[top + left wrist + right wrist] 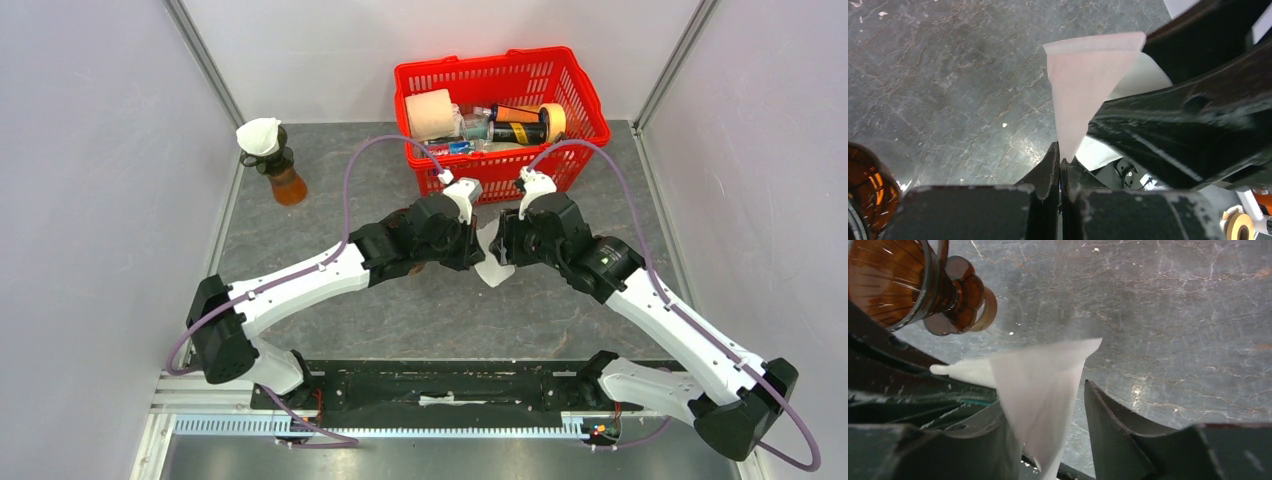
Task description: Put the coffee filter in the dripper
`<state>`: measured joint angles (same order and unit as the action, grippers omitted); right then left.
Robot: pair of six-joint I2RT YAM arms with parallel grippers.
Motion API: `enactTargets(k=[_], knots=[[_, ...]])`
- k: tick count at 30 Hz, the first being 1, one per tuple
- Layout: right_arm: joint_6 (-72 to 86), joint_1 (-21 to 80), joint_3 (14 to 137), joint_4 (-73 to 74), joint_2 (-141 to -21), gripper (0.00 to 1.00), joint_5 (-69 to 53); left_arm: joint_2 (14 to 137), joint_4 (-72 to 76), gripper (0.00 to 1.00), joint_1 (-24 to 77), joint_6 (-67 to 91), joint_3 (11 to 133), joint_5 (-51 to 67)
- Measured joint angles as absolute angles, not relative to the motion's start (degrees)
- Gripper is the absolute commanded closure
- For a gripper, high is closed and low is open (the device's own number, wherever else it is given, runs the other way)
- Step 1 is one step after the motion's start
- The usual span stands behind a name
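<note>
Two arms meet over the middle of one grey, stone-patterned table (430, 320). Between them is one white, cone-folded paper coffee filter (493, 268).

Left gripper (1060, 156): jaws fully closed, pinching the pointed tip of the coffee filter (1088, 85), which fans out ahead of the fingers.

Right gripper (1048, 405): jaws parted, clamping nothing. The coffee filter (1040, 390) lies against one finger, with a clear gap to the other.

One ribbed amber glass dripper (903, 280) with a ring handle shows in the right wrist view, near the filter but apart from it. The filter is not in it. In the overhead view this dripper is mostly hidden under the left arm.

One amber vessel (287, 183), topped by one white cone (260, 135), stands at the far left corner, well apart from both grippers. It is not the piece seen from the wrist.

One red plastic basket (480, 62) at the far edge holds several items, among them one pale roll (432, 113) and one yellow tape roll (552, 120).
</note>
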<state>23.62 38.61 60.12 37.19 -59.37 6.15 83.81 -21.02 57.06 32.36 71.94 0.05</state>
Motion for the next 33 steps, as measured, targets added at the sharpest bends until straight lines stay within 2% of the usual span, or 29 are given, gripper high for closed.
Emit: enactTargets(k=[2,6,17,21,28,33], knots=[[23.77,38.81,59.72,36.88,-59.86,0.36,6.85,84.53,-21.1,0.98,57.6,32.53,72.73,0.03],[23.92,39.2,58.92,36.93,-60.82,0.31,10.33,84.88,-21.34,0.98,57.89,32.86,73.23,-0.05],[25.93,39.68,58.57,39.94,-62.41,0.29,26.74,84.86,-23.73,0.98,57.89,33.28,74.11,-3.18],[27.07,40.42,58.59,40.58,-62.74,0.29,28.84,84.86,-23.7,0.98,57.89,33.5,74.15,-4.43],[25.65,40.12,58.87,41.47,-60.4,0.24,22.68,84.86,-25.3,0.98,57.95,33.5,75.02,-5.8],[24.21,39.92,59.05,40.56,-53.1,0.05,12.16,84.62,-26.39,0.98,57.95,33.5,75.72,-6.04]])
